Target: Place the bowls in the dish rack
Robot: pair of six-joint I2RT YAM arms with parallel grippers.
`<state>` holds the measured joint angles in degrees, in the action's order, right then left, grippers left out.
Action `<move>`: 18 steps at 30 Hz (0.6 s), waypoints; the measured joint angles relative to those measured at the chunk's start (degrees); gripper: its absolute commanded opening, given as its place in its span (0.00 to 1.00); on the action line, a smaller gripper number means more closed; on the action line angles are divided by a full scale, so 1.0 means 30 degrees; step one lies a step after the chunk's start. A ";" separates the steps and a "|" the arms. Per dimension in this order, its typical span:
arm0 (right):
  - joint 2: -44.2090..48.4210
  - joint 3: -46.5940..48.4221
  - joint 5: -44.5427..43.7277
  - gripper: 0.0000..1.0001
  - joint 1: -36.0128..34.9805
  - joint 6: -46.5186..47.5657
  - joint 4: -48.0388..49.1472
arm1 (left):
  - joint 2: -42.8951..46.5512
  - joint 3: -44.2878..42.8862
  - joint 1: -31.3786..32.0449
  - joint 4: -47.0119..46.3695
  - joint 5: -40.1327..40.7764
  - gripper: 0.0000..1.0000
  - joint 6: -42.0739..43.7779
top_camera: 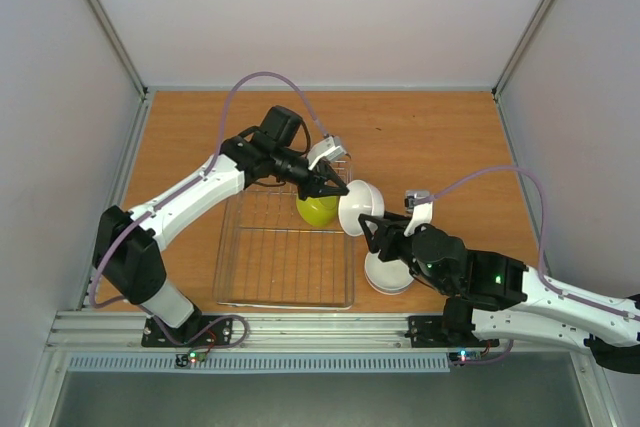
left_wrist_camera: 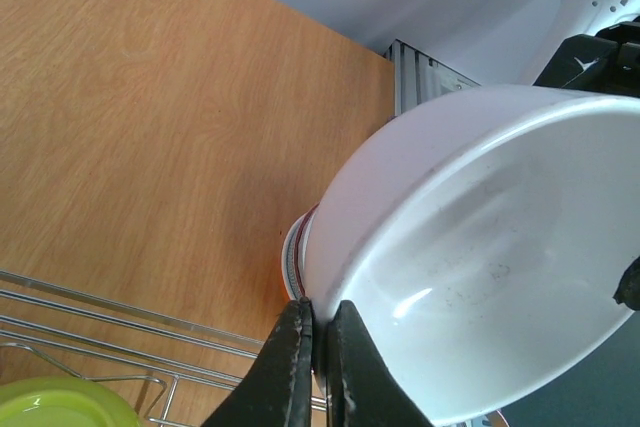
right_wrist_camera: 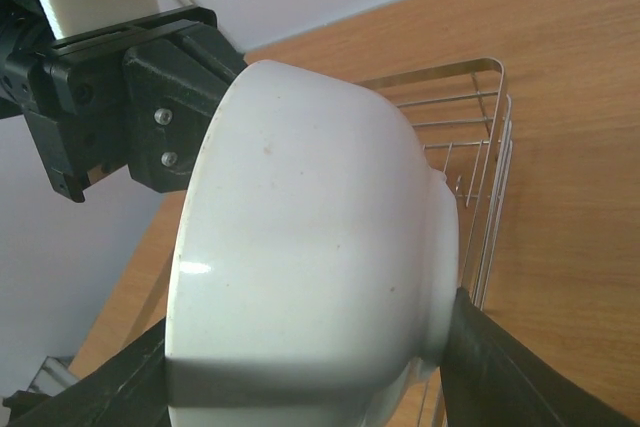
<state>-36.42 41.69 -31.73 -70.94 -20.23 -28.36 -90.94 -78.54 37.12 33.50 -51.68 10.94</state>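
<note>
Left end effector (left_wrist_camera: 322, 307) clenched on the rim of a white bowl (top_camera: 360, 207), held on edge at the dish rack's (top_camera: 285, 257) right side; right end effector (right_wrist_camera: 310, 317) straddles it (grip unclear). A yellow-green bowl (top_camera: 317, 210) lies in the rack.

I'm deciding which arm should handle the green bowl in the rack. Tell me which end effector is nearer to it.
Left. The left end effector hangs right beside the green bowl, over the rack; the right end effector is outside the rack's right side.
</note>
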 measured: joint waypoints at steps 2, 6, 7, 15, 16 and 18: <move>-0.0007 0.0044 0.0007 0.01 0.0000 0.0073 -0.0058 | 0.0095 0.0102 0.0007 -0.0087 0.0029 0.00 0.0000; -0.0277 0.0408 -0.0058 0.01 0.0000 0.0277 -0.0401 | 0.0270 0.0153 0.0029 -0.0160 0.0372 0.14 -0.0007; -0.0415 0.0619 -0.0153 0.01 0.0000 0.0313 -0.0590 | 0.0328 0.0153 0.0080 -0.0219 0.0568 0.20 -0.0029; -0.4014 0.4554 -0.2018 0.01 -0.0058 0.0670 -0.5275 | 0.1348 0.0240 0.0226 -0.0481 0.3934 0.64 -0.0525; -0.4816 0.5333 -0.2448 0.01 -0.0051 0.0648 -0.6076 | 0.1472 0.0240 0.0226 -0.0525 0.4605 0.69 -0.0495; -0.6681 0.7023 -0.3286 0.01 -0.0058 0.0605 -0.7570 | 0.1763 0.0240 0.0226 -0.0546 0.6331 0.75 -0.0546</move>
<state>-56.47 62.76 -41.58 -71.11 -18.41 -51.07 -85.65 -77.82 37.80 31.86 -32.69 9.30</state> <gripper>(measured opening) 0.562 0.672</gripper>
